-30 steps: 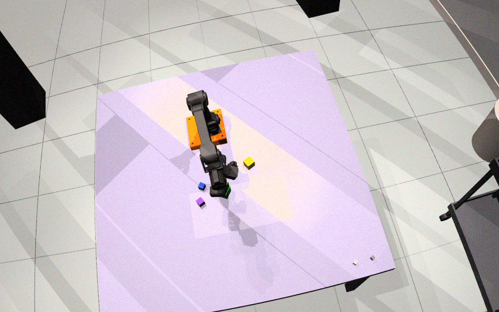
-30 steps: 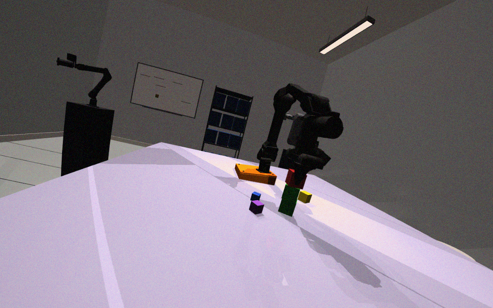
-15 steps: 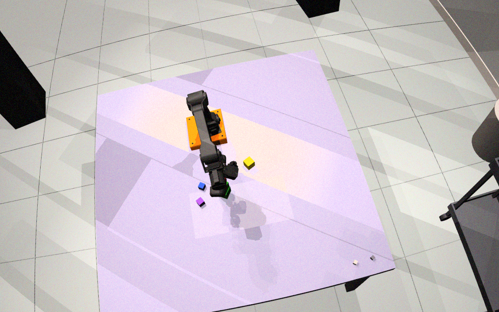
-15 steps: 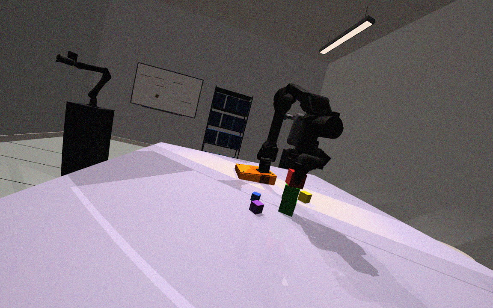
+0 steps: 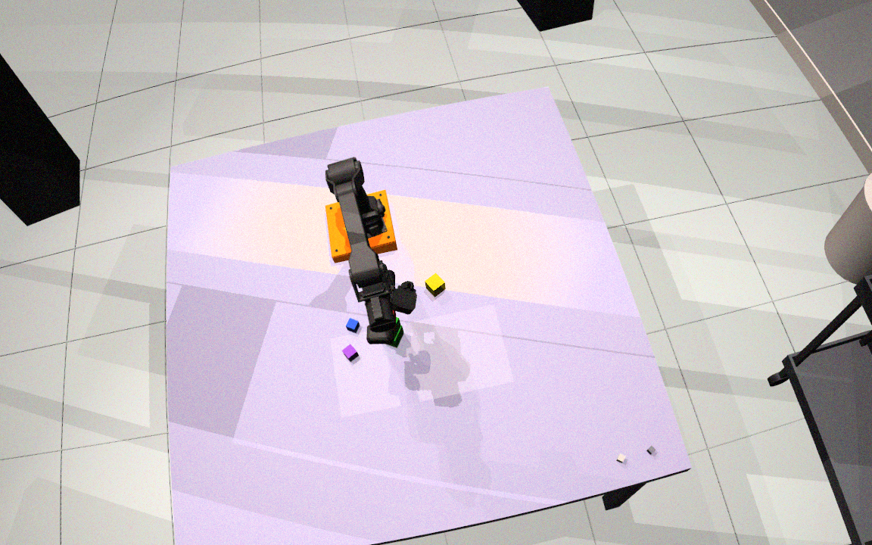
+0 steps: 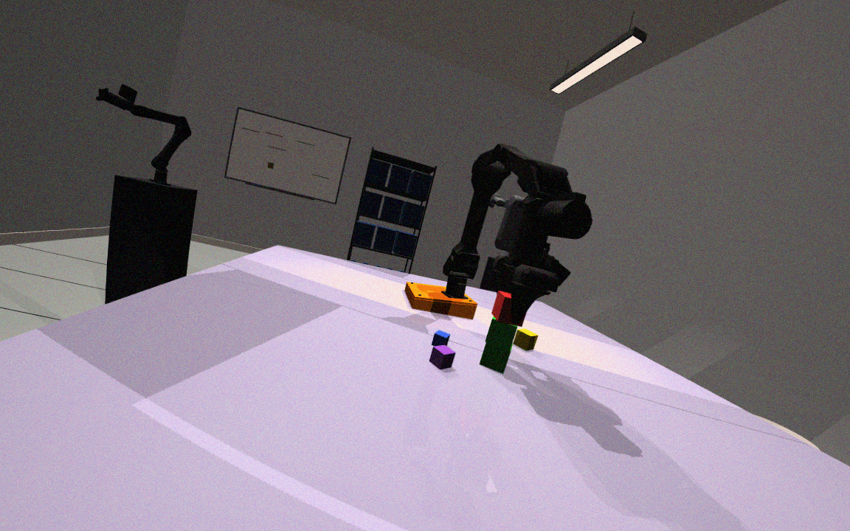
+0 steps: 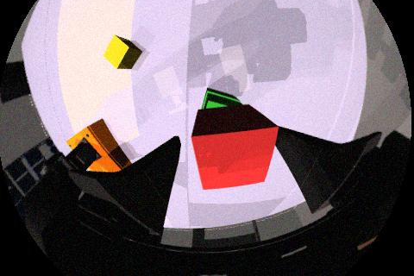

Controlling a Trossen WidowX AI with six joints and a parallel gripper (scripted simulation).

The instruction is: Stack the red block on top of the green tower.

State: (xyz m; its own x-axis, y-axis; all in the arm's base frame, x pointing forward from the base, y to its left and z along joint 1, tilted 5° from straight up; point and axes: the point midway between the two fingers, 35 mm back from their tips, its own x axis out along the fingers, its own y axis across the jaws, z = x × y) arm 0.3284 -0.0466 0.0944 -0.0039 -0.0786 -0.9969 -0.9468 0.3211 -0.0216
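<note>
Releasing the red block (image 6: 501,305) onto the green tower (image 6: 498,344), the tool (image 7: 230,167) stands spread with its fingers clear of the block, so the next move likely calls for a straight vertical retreat without brushing the stack.
</note>
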